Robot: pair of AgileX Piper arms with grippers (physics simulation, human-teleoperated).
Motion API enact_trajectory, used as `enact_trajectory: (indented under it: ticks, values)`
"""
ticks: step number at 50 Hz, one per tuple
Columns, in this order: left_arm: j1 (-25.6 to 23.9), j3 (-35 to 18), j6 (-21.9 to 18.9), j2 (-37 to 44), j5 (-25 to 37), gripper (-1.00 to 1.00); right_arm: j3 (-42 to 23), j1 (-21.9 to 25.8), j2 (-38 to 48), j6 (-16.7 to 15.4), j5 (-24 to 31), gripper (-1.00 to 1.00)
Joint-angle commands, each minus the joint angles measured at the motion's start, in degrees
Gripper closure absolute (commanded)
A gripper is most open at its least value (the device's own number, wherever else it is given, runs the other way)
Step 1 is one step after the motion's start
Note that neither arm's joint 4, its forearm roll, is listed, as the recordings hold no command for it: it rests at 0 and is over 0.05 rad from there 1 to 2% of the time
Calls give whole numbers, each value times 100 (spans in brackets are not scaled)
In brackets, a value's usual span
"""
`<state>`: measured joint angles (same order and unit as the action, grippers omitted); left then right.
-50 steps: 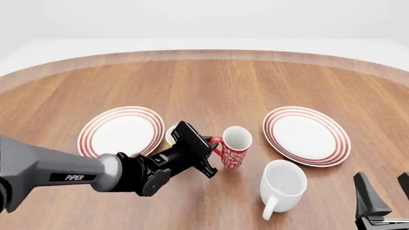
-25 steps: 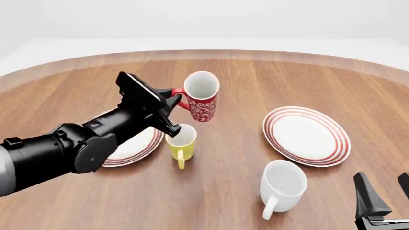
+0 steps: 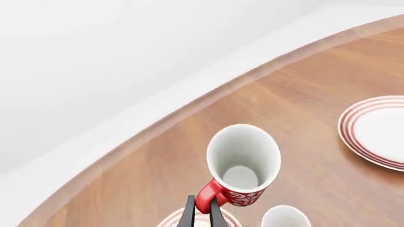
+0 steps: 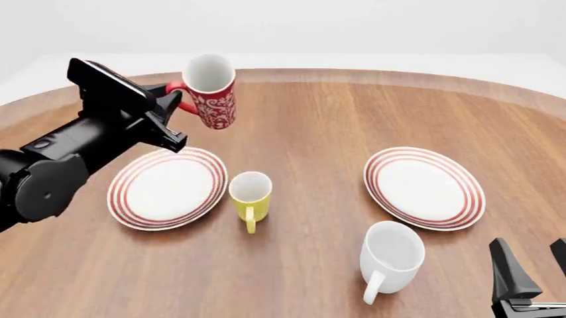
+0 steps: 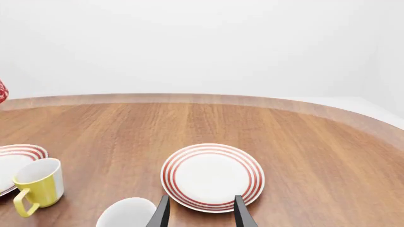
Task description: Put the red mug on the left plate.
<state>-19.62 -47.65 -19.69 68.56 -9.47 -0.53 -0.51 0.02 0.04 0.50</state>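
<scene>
The red mug (image 4: 212, 89), with its white floral pattern, hangs in the air, tilted, above the far side of the left plate (image 4: 132, 199). My left gripper (image 4: 171, 99) is shut on its red loop handle. In the left wrist view the mug (image 3: 243, 161) shows its white inside, and the gripper (image 3: 202, 216) pinches the handle. A bit of the left plate's ringed rim (image 3: 169, 220) shows below it. My right gripper (image 4: 535, 271) is open and empty, low at the near right of the table; its fingers (image 5: 162, 213) stand apart.
A yellow mug (image 4: 250, 196) stands just right of the left plate. A bigger white mug (image 4: 391, 257) stands at the near right. The look-alike right plate (image 4: 455, 218) lies right of centre. The table's curved far edge runs behind.
My left gripper has lifted the red mug by its handle from the table and carried it up and to the left, to above the far side of the left plate. The right arm has not moved.
</scene>
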Motion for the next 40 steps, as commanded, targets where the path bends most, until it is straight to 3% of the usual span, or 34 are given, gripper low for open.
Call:
enact_trajectory:
  ticks: [1,3,12,19,32,34,35,40]
  values:
    - [642,-84,55,-49,15,100,15,9,11,-3,-26,-100]
    - [935,-86,43,109,-86,100,15,10,11,-4,-27,-100]
    - [1303,105,143,380,-433,100,15,10,11,-4,-27,-100]
    - [1785,34,252,1093,-811,100,15,9,11,-3,-24,-100]
    - [2221,-215,729,2522,-1287,100,15,10,11,-3,-26,-100]
    - [2171,-266,991,2651,-1244,100,15,9,11,-2,-26,-100]
    - [2218,-206,843,2697,-1371,100,15,9,11,-3,-25,-100]
    - [2245,-128,988,3007,-1577,100,15,9,11,-4,-25,-100]
